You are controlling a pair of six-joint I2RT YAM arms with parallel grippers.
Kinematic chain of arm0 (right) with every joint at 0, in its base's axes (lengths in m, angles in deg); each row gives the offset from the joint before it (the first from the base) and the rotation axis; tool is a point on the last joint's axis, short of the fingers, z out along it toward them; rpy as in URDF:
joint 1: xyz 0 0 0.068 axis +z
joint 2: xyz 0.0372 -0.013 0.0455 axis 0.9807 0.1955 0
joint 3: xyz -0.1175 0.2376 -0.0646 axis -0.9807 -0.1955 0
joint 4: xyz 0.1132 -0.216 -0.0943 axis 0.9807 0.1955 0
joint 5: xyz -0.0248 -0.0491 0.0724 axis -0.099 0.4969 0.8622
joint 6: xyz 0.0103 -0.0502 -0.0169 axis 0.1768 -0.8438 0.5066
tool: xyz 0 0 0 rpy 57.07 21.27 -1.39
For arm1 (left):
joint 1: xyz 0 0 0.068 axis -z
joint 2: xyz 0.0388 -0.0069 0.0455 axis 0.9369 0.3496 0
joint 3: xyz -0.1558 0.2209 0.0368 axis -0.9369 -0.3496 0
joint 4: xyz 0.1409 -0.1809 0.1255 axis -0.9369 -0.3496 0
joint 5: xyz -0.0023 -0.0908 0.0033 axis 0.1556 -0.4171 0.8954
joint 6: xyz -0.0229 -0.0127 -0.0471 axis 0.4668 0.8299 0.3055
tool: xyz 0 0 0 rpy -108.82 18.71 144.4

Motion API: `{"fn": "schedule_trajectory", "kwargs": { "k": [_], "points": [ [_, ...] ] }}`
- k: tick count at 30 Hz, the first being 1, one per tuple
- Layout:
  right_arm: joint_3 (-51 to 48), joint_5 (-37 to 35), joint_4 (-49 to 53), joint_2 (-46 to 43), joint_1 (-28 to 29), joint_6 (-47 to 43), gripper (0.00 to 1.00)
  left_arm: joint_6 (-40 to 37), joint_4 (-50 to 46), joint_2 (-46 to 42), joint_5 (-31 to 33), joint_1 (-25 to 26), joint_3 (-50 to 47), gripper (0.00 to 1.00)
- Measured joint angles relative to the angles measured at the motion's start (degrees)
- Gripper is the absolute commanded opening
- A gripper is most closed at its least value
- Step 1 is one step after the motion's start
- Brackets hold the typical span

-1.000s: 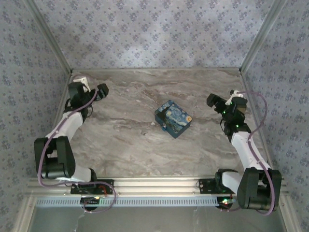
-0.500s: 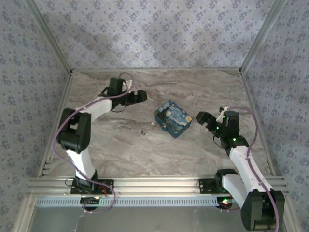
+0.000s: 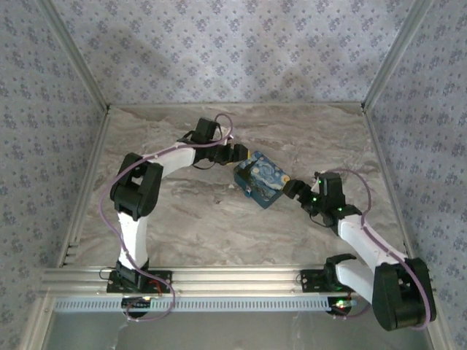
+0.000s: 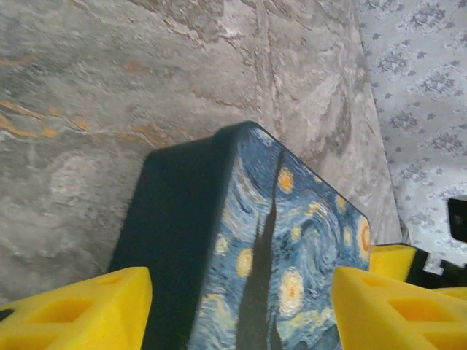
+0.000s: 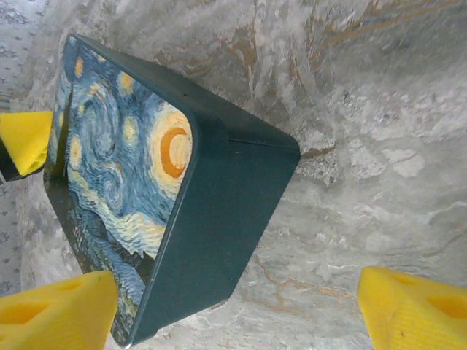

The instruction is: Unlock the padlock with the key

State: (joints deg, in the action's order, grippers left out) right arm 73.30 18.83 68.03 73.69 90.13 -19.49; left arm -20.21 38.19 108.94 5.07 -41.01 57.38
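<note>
Both jaws wide, flanking painted box (image 3: 262,179)

Dark teal rectangular box (image 3: 262,179) with swirling blue-and-yellow starry-night print on its lid, grey marble desk (image 3: 190,219) veined brown, bright yellow foam pads (image 4: 80,310) on the left pincer (image 4: 241,317), pale blue floral-patterned walls (image 3: 233,51)

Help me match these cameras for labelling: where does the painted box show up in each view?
Top external: the box sits near the picture's centre, slightly right.
Left wrist: the box is at bottom centre, cut off by the lower edge.
Right wrist: the box takes the left half, from top left down to the bottom.
Shared landmark: the orange moon at one corner of its lid.
</note>
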Motion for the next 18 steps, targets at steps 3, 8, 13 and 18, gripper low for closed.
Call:
{"fn": "schedule_trajectory", "kwargs": {
  "k": [3,8,13,18],
  "points": [
    [1.3,0.0,-1.8,4.6,1.3,0.9,0.75,0.7,1.4,-0.2,-0.8,0.3,-1.6,0.55],
    [5.9,0.0,-4.8,11.4,3.4,1.5,0.67,1.6,2.9,-1.4,-0.8,0.3,-6.6,0.51],
    [11.3,-0.5,-6.4,18.3,4.7,1.2,0.63,2.3,3.4,-4.5,0.4,-0.1,-11.0,0.5],
    [18.2,-0.4,-6.5,26.3,5.8,0.5,0.6,2.9,4.6,-9.4,3.1,-1.4,-16.3,0.5]
  ]
}}
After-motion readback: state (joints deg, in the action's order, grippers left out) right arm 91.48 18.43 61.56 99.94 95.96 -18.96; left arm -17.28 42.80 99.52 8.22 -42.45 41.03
